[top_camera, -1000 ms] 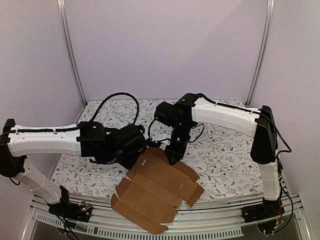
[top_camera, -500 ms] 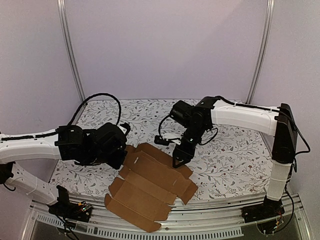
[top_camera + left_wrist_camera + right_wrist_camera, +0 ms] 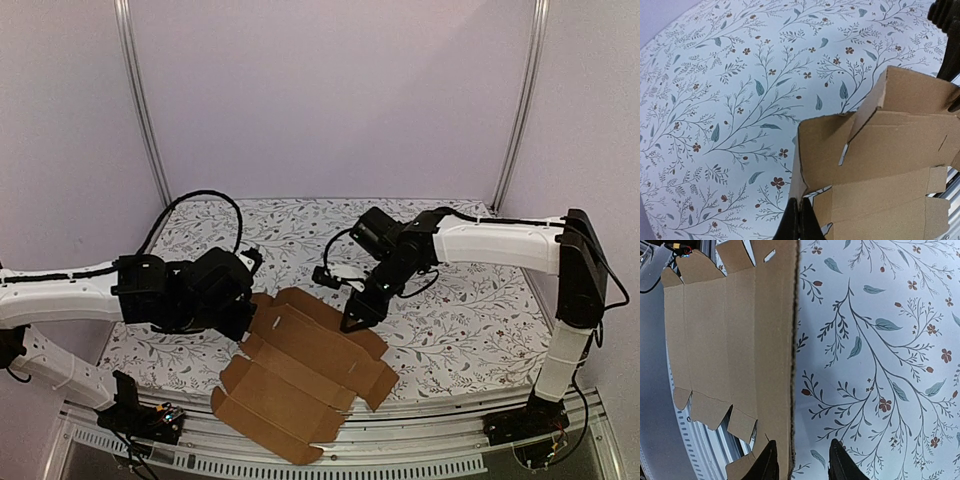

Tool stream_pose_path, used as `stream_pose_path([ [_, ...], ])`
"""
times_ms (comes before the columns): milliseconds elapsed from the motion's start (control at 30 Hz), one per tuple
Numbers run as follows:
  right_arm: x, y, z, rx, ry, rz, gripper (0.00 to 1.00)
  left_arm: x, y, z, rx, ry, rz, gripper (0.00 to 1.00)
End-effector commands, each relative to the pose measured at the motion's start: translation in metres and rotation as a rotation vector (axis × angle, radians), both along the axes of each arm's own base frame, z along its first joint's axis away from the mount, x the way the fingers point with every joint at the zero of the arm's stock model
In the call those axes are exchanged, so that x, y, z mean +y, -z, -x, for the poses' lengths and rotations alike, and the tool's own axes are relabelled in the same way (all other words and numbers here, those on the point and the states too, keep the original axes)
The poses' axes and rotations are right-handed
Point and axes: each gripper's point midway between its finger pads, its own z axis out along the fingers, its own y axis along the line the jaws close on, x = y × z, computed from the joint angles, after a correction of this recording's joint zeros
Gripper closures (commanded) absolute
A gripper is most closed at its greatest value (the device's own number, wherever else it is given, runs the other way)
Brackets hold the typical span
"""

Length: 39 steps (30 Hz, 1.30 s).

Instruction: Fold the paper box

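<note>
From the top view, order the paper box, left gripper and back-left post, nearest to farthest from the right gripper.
1. paper box, its edge at the right gripper.
2. left gripper, across the sheet, left.
3. back-left post, far rear corner.

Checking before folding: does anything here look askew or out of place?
Yes. The paper box, a flat sheet, lies at a slant, and its near corner hangs past the table's front edge over the metal rail. The left gripper pinches one edge of it.
</note>
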Motion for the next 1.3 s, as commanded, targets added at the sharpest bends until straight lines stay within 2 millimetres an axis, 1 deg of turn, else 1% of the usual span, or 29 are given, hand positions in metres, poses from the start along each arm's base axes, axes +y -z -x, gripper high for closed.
stream_pose_path([
  [0, 0.006, -0.014, -0.003, -0.029, 0.027, -0.090, 0.68, 0.001, 0.006, -0.002, 0.017, -0.019, 0.023, 1.00],
  [100, 0.005, -0.015, -0.002, -0.031, 0.039, -0.108, 0.69, 0.000, 0.009, -0.002, 0.023, -0.018, 0.017, 1.00],
  [267, 0.004, -0.014, 0.002, -0.016, 0.046, -0.125, 0.74, 0.000, 0.011, -0.003, 0.030, -0.024, 0.017, 1.00],
  [467, 0.001, -0.005, 0.004, -0.001, 0.058, -0.106, 0.75, -0.001, 0.011, -0.004, 0.032, -0.024, 0.019, 1.00],
  [533, 0.000, -0.002, 0.004, 0.002, 0.060, -0.097, 0.78, 0.000, 0.012, -0.004, 0.035, -0.024, 0.018, 1.00],
  [633, -0.001, 0.000, 0.005, 0.009, 0.058, -0.096, 0.90, 0.000, 0.012, -0.003, 0.036, -0.025, 0.018, 1.00],
  [733, -0.003, 0.001, 0.006, 0.006, 0.064, -0.090, 1.00, 0.001, 0.013, -0.004, 0.036, -0.031, 0.016, 1.00],
  [867, -0.004, 0.000, 0.008, 0.015, 0.065, -0.090, 1.00, 0.004, 0.013, -0.004, 0.036, -0.038, 0.013, 1.00],
  [1000, -0.004, -0.005, 0.008, 0.020, 0.070, -0.099, 1.00, 0.005, 0.012, -0.006, 0.036, -0.046, 0.021, 1.00],
  [1033, -0.004, -0.006, 0.008, 0.017, 0.070, -0.101, 1.00, 0.006, 0.011, -0.007, 0.036, -0.049, 0.023, 0.98],
  [1100, -0.004, -0.011, 0.008, 0.006, 0.071, -0.107, 1.00, 0.009, 0.011, -0.009, 0.041, -0.060, 0.029, 0.89],
  [1167, -0.004, -0.017, 0.005, -0.015, 0.073, -0.108, 1.00, 0.013, 0.010, -0.010, 0.050, -0.075, 0.047, 0.78],
  [1267, -0.008, -0.022, 0.001, -0.056, 0.078, -0.079, 1.00, 0.019, 0.005, -0.012, 0.055, -0.096, 0.095, 0.66],
])
